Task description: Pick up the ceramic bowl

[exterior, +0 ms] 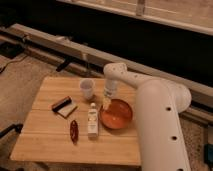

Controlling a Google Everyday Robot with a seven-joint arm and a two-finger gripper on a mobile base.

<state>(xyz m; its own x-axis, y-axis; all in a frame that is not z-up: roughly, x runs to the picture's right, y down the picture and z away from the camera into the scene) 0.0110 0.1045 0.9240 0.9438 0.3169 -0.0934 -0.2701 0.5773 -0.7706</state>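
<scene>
Currently gripper [106, 103] is down at the left rim of the ceramic bowl [119, 115]; open or closed, can't tell. Bowl sits right side of the wooden table [50, 145], just beside a small white bottle [93, 120]. Pale cup [87, 89] behind the bottle, slim dark-red item [74, 131] and dark-topped block [64, 106] further left

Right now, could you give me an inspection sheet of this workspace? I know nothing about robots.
Surface: wooden table, light slats.
Job's things: ceramic bowl, orange-red, upright on the table's right side, not yet lifted.
Clutter: pale cup behind; small bottle lying left of the bowl; dark red item; dark-and-pale block.
Grippers: gripper at the bowl's left rim, hanging from the white arm.
Cables: what looks like a dark cord on the floor behind.
Surroundings: long pale rail, dark wall.
</scene>
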